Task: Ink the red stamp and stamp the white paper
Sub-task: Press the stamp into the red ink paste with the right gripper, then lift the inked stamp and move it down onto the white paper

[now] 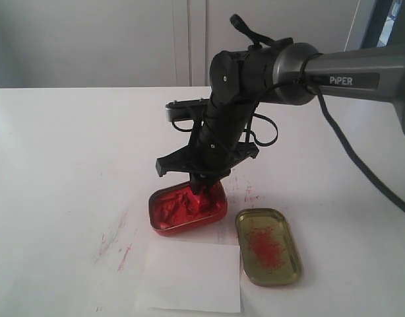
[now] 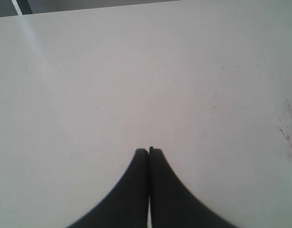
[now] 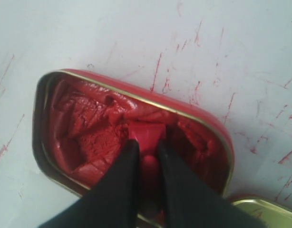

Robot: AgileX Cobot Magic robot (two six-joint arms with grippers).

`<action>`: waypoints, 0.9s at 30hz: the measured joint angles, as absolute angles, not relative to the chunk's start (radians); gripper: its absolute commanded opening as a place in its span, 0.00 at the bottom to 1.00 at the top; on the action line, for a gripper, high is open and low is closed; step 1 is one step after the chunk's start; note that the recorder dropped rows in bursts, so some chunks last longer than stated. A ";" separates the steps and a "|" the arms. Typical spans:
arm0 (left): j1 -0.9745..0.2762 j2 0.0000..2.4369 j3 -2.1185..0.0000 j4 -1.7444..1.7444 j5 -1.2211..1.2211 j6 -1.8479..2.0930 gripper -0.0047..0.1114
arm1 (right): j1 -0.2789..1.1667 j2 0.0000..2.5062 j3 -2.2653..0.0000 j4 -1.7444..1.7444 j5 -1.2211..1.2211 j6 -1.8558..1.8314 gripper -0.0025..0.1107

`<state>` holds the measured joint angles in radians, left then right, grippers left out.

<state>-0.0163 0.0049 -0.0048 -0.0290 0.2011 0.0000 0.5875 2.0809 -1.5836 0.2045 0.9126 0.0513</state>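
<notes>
Nearest the camera, in front of the red tin (image 1: 187, 210), the white paper (image 1: 189, 276) lies flat on the table (image 1: 57, 165), its far edge just beside the tin. To the tin's right rests the open lid (image 1: 268, 246), smeared red inside. Over the tin, the right gripper (image 3: 147, 144) clamps the red stamp (image 3: 147, 133), base down in the red paste. Away from the tin, the left gripper (image 2: 149, 151) shows jaws pressed together on nothing, above plain tabletop.
</notes>
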 measured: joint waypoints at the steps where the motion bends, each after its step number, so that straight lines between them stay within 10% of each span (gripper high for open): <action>1: -0.016 0.005 -0.005 -0.029 0.201 0.000 0.04 | 0.587 2.081 -1.584 0.205 0.913 0.051 0.02; 27: -0.016 0.005 -0.005 -0.029 0.201 0.000 0.04 | 0.587 2.050 -1.584 0.205 0.915 0.051 0.02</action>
<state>-0.0163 0.0049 -0.0048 -0.0290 0.2011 0.0000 0.5875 2.0500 -1.5836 0.2045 0.9146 0.0513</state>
